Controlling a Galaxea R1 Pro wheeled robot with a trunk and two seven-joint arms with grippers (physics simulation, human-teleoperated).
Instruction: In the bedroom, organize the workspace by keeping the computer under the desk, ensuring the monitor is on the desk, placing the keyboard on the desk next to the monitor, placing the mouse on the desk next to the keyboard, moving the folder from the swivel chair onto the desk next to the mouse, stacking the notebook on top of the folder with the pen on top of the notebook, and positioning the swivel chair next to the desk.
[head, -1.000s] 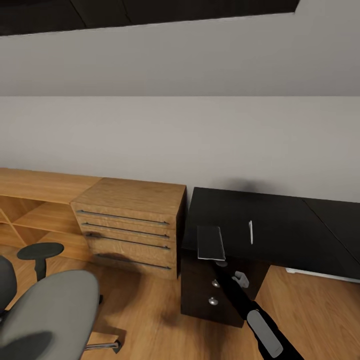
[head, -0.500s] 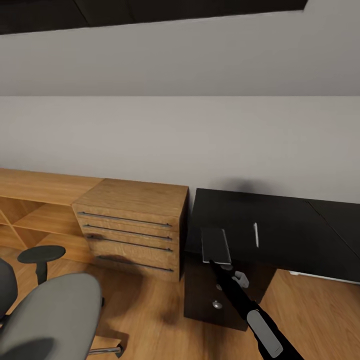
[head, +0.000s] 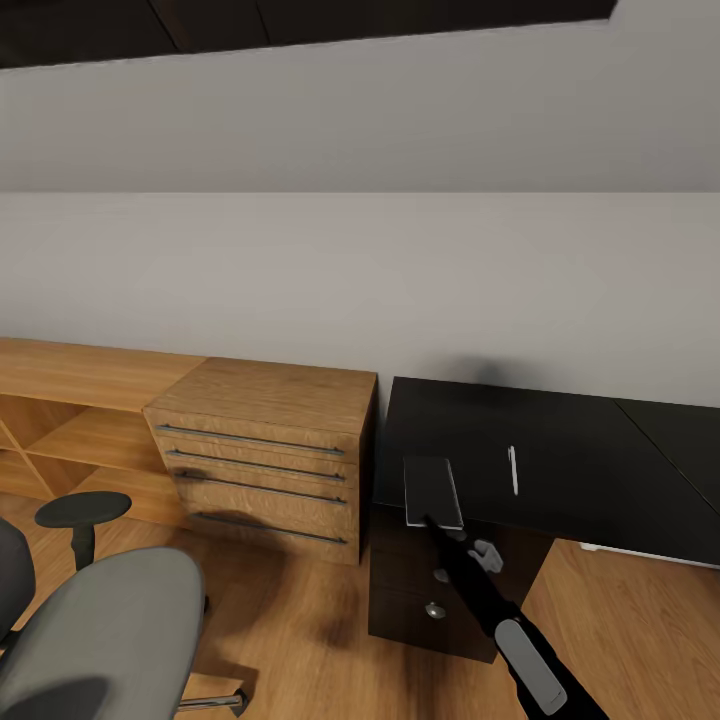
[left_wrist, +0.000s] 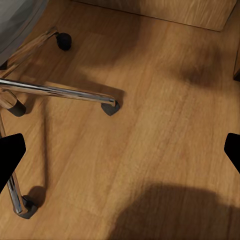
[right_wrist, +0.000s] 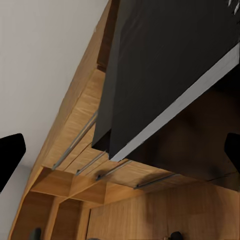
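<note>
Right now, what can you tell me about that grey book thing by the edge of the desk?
The notebook is thin, flat, grey and rectangular. It lies near the front edge of the black desk, above the drawer pedestal. The right gripper reaches to its near edge; whether it grips it cannot be told. The pale pen lies apart, beside it.

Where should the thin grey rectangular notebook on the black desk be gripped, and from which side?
Grip the notebook at its near short edge, which seems to overhang the desk's front edge; come from the front, one finger above, one below, since it lies flat.
</note>
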